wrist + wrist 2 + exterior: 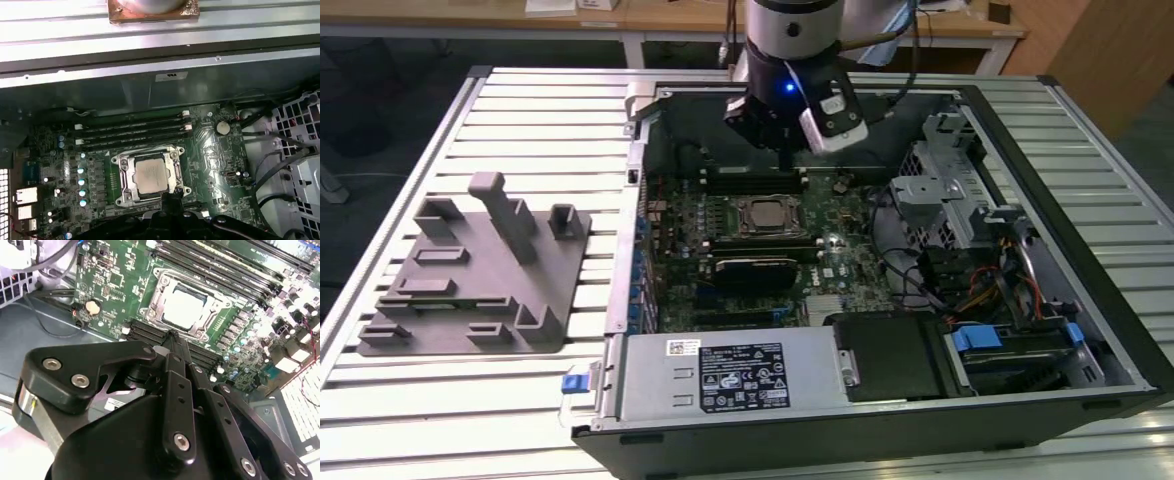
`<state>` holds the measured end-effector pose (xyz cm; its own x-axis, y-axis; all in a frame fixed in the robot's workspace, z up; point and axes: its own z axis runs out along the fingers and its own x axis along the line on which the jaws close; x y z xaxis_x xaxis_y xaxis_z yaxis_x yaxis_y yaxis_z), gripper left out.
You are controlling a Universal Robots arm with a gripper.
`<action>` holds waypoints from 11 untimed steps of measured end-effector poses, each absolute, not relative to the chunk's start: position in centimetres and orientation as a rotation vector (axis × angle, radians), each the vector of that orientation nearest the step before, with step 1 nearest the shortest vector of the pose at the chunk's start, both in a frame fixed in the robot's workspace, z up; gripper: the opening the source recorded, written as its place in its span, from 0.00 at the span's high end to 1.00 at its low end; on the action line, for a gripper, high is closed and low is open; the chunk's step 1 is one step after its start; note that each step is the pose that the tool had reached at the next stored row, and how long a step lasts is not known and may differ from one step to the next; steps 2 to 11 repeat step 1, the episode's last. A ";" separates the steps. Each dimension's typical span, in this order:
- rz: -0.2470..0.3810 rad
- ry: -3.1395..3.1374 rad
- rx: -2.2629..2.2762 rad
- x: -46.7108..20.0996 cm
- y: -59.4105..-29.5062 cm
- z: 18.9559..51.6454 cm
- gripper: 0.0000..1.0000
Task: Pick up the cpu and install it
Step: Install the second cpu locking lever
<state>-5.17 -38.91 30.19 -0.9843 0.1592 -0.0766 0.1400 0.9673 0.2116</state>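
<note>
The cpu [765, 213] is a pale silver square lying flat in the metal-framed socket on the green motherboard [847, 255], inside the open computer case. Both wrist views show the cpu [183, 306] [151, 176] seated in that socket frame. My gripper [782, 158] hangs above the board just behind the socket, towards the memory slots. Its black fingers meet at the tip in the second wrist view, so the gripper [172, 336] is shut with nothing between them. The gripper [168, 194] tip hangs well above the board and apart from the cpu.
A black upright module stands on the board in front of the socket. A grey fixture plate [480, 270] with upright posts sits on the slatted table at the exterior view's left. The power supply [720, 375], cables and drive cage [961, 200] crowd the case's front and right.
</note>
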 end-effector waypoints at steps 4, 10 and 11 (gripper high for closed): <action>0.315 3.024 0.230 -5.0 -39.0 30.1 0.89; 0.315 3.024 0.230 -5.0 -39.0 30.1 0.89; 0.315 3.024 0.230 -5.0 -39.0 30.1 0.89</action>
